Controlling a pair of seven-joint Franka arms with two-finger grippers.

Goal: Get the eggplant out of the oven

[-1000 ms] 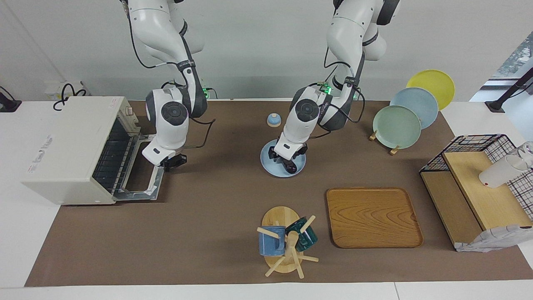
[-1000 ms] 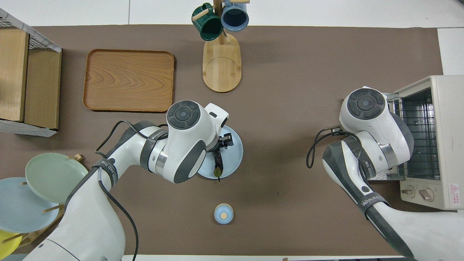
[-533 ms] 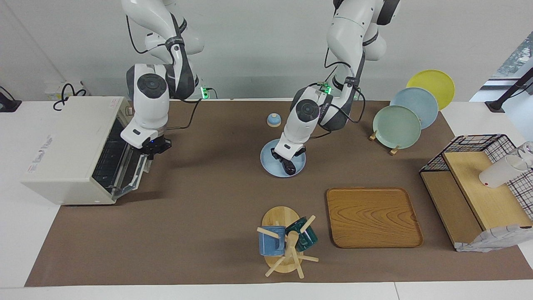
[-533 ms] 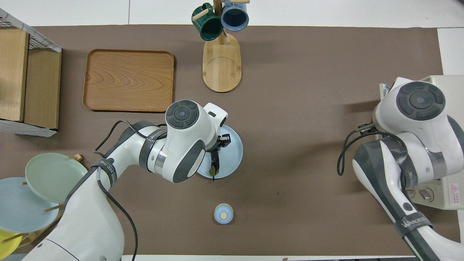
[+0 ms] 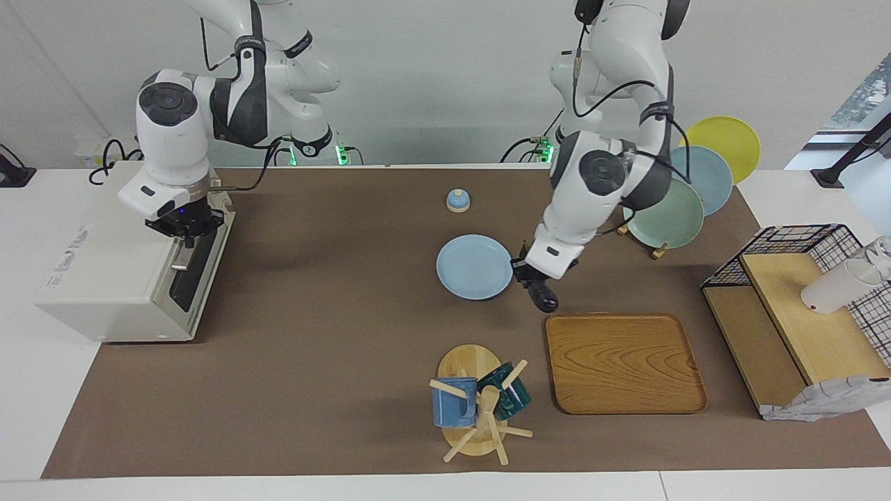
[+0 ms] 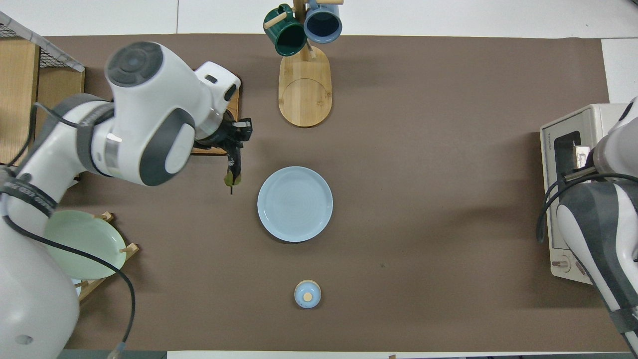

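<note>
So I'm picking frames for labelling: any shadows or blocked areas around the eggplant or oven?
Facing view: the eggplant in the left gripper casts a soft shadow on the mat; overhead view: the right arm cuts off much of the oven, hiding the right gripper.

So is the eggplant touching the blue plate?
Apart. In the overhead view the eggplant, held in the left gripper, hangs beside the blue plate with brown mat between them.

Right end effector [image 5: 186, 236] hides oven [image 5: 104, 264] handle.
</note>
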